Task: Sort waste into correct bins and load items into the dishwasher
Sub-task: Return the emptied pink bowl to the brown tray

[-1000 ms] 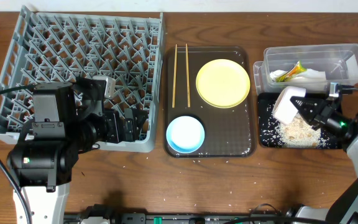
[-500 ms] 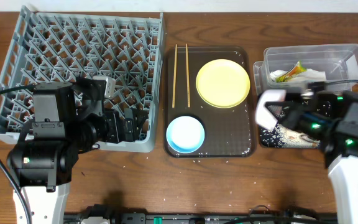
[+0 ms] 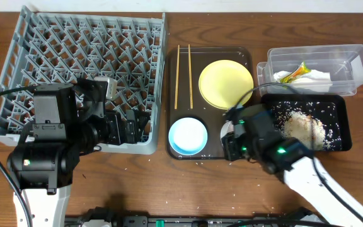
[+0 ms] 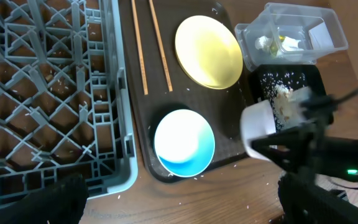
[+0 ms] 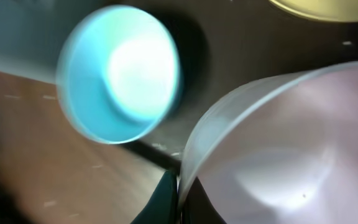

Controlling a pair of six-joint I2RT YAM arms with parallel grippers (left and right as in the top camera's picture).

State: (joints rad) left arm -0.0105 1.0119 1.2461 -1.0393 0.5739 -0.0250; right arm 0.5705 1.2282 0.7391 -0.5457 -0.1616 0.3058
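My right gripper (image 3: pixel 232 140) is shut on the rim of the white bowl (image 5: pixel 278 143) and holds it over the front right of the brown serving tray, beside the light blue bowl (image 3: pixel 188 135). The white bowl also shows in the left wrist view (image 4: pixel 260 124). The yellow plate (image 3: pixel 225 84) and the chopsticks (image 3: pixel 183 75) lie on the same tray. The black tray (image 3: pixel 336 145) holds rice scraps (image 3: pixel 304 126). The clear tub (image 3: pixel 348 60) holds the napkin (image 3: pixel 317 77) and the wrapper (image 3: pixel 300 69). My left gripper (image 3: pixel 123 126) is open and empty over the front edge of the grey dish rack (image 3: pixel 74 50).
The brown serving tray (image 3: pixel 210 120) sits between the rack and the two bins. Loose rice grains dot the wood in front of the tray (image 3: pixel 232 189). My right arm (image 3: pixel 307 176) crosses the table's front right.
My right arm has swung left with the white bowl, from above the black tray to the front right of the brown tray. The rice pile is now uncovered. The left arm has not moved.
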